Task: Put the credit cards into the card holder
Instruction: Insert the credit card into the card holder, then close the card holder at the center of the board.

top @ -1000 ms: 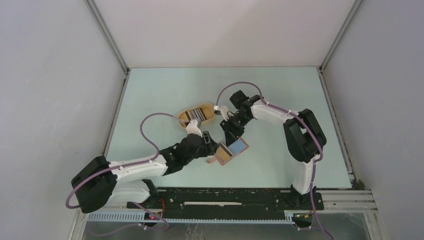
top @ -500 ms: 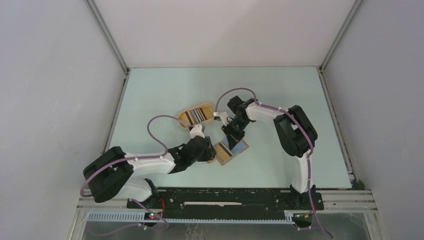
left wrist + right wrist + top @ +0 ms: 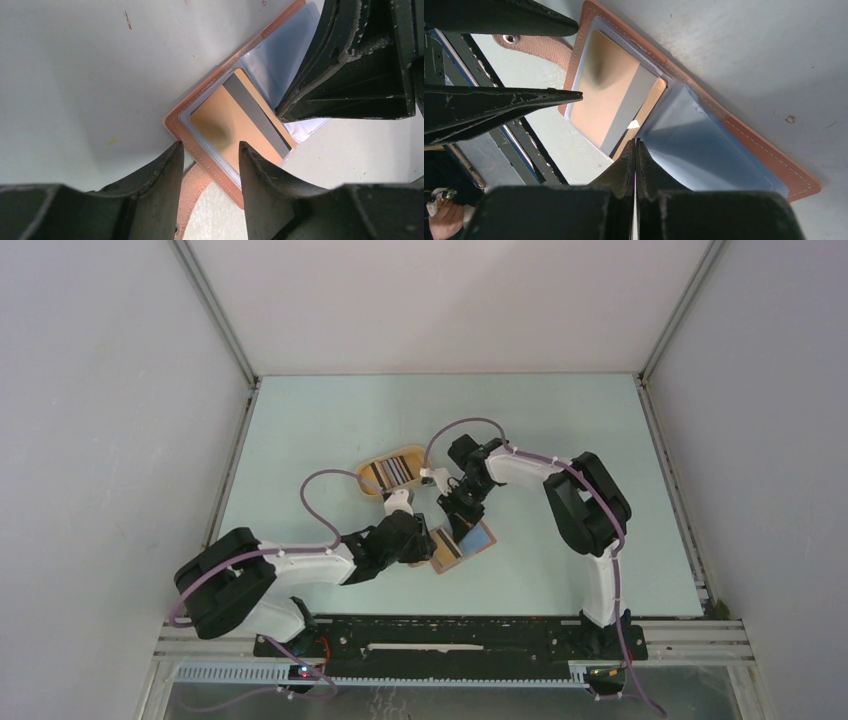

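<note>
The holder (image 3: 462, 543) lies open on the table (image 3: 330, 420), a gold card (image 3: 599, 85) partly pocketed. The right claw (image 3: 635, 150), pressed together, sits at the card's striped edge. The left claw (image 3: 210, 147), spread, straddles the opposite corner, in line with the push.

Even, diffuse overhead light is brightening the pale table (image 3: 330, 420), a soft shadow is spreading beside the card holder (image 3: 175, 120), and the close dark fingers (image 3: 150, 200) are blurring while the gold card (image 3: 599, 95) is catching sheen.

A robotics lab test cell: a pale green table (image 3: 330, 420) boxed in by plain white panels (image 3: 100, 440) on aluminium posts (image 3: 215, 315), with 2 cabled arms, left arm (image 3: 300, 565) and right arm (image 3: 600, 570), bolted to a black rail (image 3: 450, 645).
</note>
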Tool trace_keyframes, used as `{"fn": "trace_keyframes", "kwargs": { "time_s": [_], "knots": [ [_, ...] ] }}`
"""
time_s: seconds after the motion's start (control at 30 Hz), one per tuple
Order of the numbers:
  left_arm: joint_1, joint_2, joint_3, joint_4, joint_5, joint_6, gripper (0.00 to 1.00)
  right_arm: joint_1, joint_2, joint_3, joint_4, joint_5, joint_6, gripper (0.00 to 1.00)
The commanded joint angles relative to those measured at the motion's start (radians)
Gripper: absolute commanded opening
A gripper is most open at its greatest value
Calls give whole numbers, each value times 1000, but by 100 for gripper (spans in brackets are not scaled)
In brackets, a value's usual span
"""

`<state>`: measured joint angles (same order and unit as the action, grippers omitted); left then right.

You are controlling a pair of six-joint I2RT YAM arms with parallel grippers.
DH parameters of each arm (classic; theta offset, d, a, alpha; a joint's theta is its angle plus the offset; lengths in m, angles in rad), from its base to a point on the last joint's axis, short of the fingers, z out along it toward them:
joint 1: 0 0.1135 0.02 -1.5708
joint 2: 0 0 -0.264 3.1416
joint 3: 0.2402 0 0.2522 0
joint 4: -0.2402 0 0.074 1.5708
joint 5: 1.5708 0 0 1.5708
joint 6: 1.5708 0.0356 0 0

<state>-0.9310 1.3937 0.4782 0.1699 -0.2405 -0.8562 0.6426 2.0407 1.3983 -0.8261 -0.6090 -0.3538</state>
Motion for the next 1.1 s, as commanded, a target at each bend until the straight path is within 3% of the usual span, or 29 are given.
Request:
{"fn": "trace_keyframes", "kwargs": {
  "time_s": [0.0, 0.3, 0.5, 0.57, 0.6, 0.67, 0.73, 0.77, 0.93, 1.07],
  "knots": [
    [-3, -47, 26, 5, -3, 28, 50, -18, -39, 41, -15, -12, -9, 2],
    [-2, -349, -45, -16, -22, 124, 53, -85, -315, -12, -45, -92, -159, 11],
    [-2, -600, -136, 0, -40, 116, 58, -92, -651, -147, 102, -25, -180, 19],
    [-2, -700, -171, 5, -55, 109, 63, -95, -784, -205, 178, 43, -158, 36],
    [-2, -751, -190, 8, -60, 108, 70, -100, -831, -234, 212, 58, -142, 56],
    [-2, -840, -220, 5, -82, 107, 82, -116, -886, -286, 256, 41, -97, 86],
    [0, -910, -250, 6, -98, 97, 98, -126, -892, -307, 248, -13, -46, 99],
    [0, -943, -272, 15, -104, 87, 100, -135, -881, -308, 229, -60, -28, 99],
    [0, -1030, -340, 18, -141, -5, 100, -224, -762, -315, 205, -185, 41, 100],
    [0, -982, -356, -13, -105, -64, 99, -262, -622, -310, 177, -197, 60, 100]
  ]
}}
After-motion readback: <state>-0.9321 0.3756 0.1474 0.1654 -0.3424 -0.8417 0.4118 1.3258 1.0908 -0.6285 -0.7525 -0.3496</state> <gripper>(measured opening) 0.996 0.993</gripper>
